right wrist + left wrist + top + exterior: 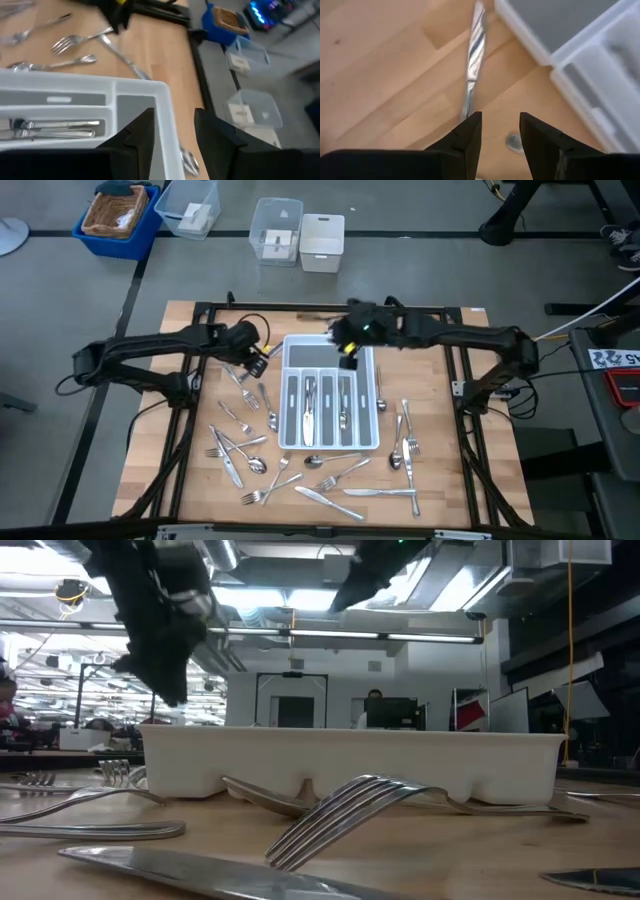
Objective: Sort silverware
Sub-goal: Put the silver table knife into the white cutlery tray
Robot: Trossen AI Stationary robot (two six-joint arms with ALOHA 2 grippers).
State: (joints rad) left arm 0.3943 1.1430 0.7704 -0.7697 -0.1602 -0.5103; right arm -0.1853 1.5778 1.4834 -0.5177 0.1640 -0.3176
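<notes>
Nearest the front edge of the light wooden slatted table (190, 350), loose pieces of the shiny silver-coloured metal silverware (330, 502) are scattered: forks, spoons and knives lying flat, also spread along the left and right edges, with a few pieces already laid in the slots of the white plastic divided tray with grey-lined compartments (329, 444) at the table's middle. Each piece is judged light, rigid and slippery, lying flush on the wood; a pinch across the narrow handle near its middle is judged the surest hold, since a polished blade or bowl would slide. Beyond, the left gripper (500, 131) hangs just off the tray's far left corner, its fingers parted and empty, above a slim shiny metal knife (474, 60) on the wood. The right gripper (172, 127) hangs over the tray's far rim, its fingers likewise parted with nothing between them. Farthest off, beyond the table, a blue bin and clear plastic boxes stand on the floor. No brand, label or writing can be read.
</notes>
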